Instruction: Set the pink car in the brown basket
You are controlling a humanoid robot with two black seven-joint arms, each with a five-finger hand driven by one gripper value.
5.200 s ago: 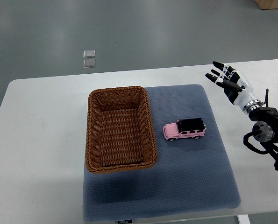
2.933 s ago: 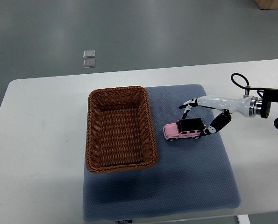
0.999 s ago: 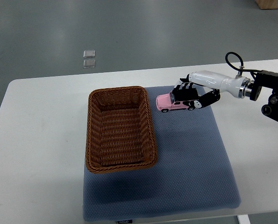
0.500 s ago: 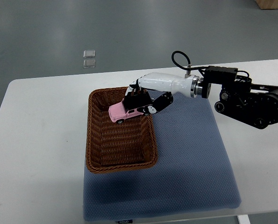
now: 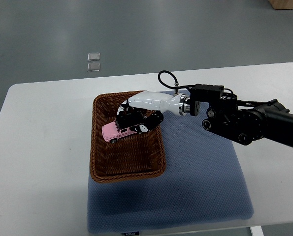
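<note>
The pink car (image 5: 117,131), a toy jeep with a black roof, hangs tilted over the inside of the brown basket (image 5: 98,157), nose toward the left. My right hand (image 5: 132,119) is shut on it, fingers wrapped over its roof and rear. The white forearm and black arm stretch in from the right edge across the blue mat (image 5: 200,187). The woven basket is rectangular and stands on the mat's left part. The left hand does not show.
The white table (image 5: 43,147) carries the blue-grey mat. Grey floor lies beyond the table's far edge, with two small clear squares (image 5: 93,62) on it.
The right hand closed on the car on the mat, lifted it and carried it left. In the last half second it moved further left and lower, over the basket's inside.
</note>
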